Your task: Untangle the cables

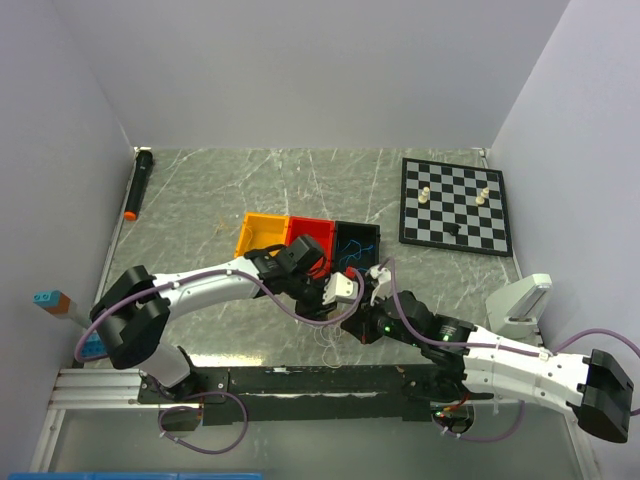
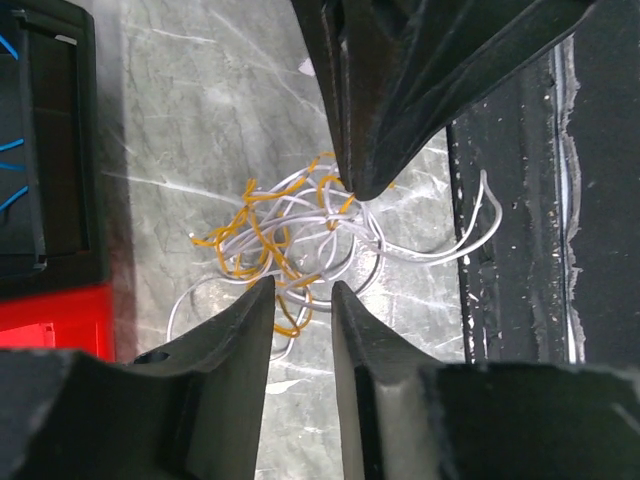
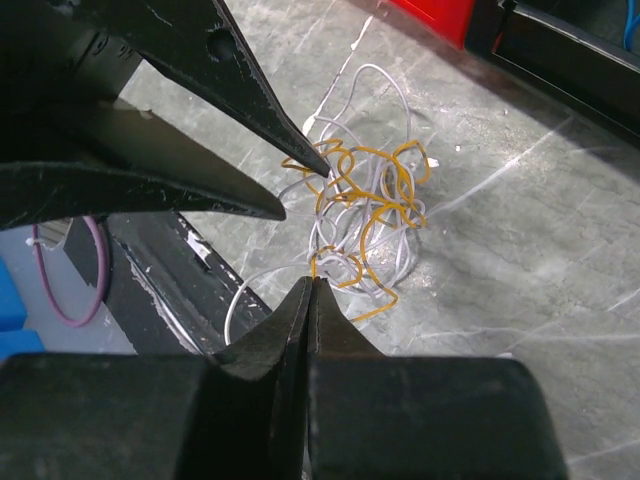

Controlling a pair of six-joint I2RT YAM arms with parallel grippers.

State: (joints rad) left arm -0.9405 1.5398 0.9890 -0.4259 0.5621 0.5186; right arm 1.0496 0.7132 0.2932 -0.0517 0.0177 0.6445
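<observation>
Downward and face to face, left claw (image 2: 302,292) hangs narrowly open astride the cables (image 2: 290,245), right claw (image 3: 311,287) closed tight.

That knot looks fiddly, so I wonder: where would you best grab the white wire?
By its outer loop, which trails out of the tangle toward the black rail. Come from above: there it lies alone, while the middle's crossed yellow and white loops would give several strands at once.
</observation>
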